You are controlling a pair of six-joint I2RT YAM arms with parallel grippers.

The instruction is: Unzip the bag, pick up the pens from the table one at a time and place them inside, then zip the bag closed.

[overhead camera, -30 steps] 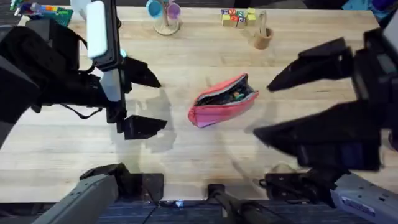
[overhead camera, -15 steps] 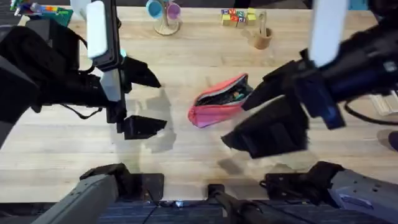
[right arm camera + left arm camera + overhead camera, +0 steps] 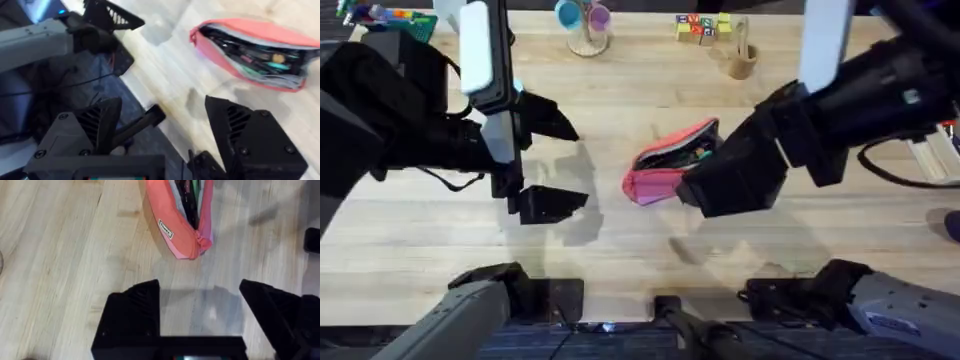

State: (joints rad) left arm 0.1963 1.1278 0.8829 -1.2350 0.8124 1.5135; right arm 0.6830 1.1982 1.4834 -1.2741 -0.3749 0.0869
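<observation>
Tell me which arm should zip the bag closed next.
Probably the right. The right gripper hangs open right beside the bag, which lies unzipped with pens inside. The left gripper, also open, sits farther off, across bare table.

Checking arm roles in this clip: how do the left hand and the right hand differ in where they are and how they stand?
The left hand is off to one side of the pink bag, with bare table between them; the right hand is right over the bag's near end, covering part of it. The left hand points across the table toward the bag; the right hand reaches in from the opposite side. Both are open and hold nothing.
</observation>
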